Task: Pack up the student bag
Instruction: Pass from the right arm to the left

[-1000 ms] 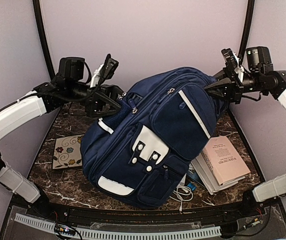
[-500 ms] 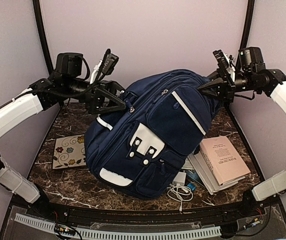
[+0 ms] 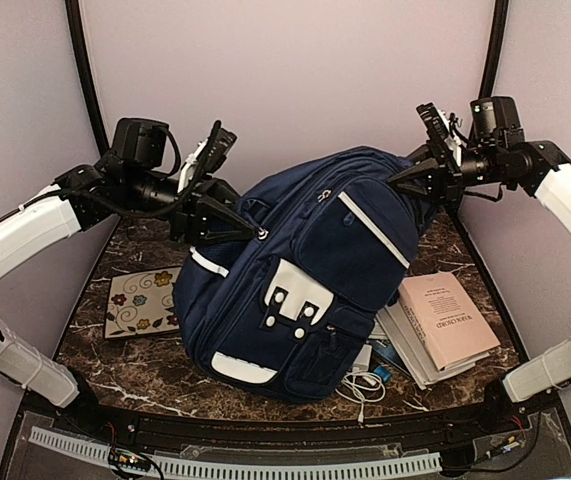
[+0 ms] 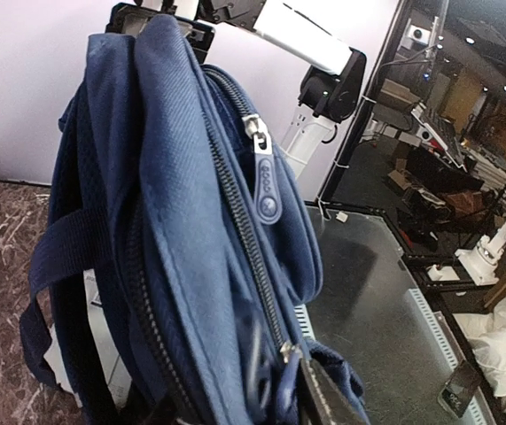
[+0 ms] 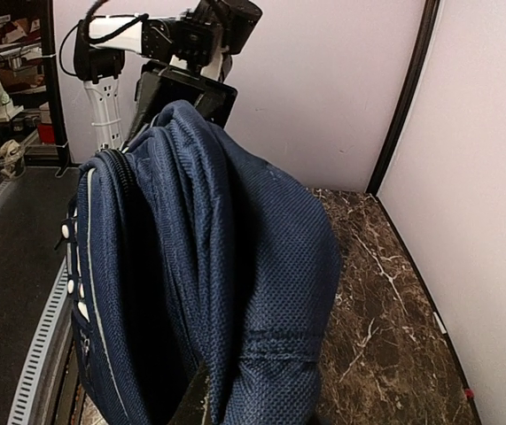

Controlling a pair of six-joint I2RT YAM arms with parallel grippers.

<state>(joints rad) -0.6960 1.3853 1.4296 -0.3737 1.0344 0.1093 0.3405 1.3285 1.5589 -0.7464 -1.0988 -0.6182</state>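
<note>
Since the earlier frame the student bag (image 3: pixel 310 270) has swung more upright, and the left gripper (image 3: pixel 250 228) has gone from wide open to pinching the zippered edge at the bag's 10 o'clock. The right gripper (image 3: pixel 400 180) is nearly closed, clamped on fabric at 1 o'clock. The bag hangs between them over mid-table (image 3: pixel 130 365), with a pink book (image 3: pixel 450 320) at its 4 o'clock.

Marble table (image 3: pixel 135 365): student bag (image 3: pixel 315 290) centre, flowered card (image 3: pixel 141 302) left, books (image 3: pixel 445 325), cable (image 3: pixel 363 385) right.
</note>
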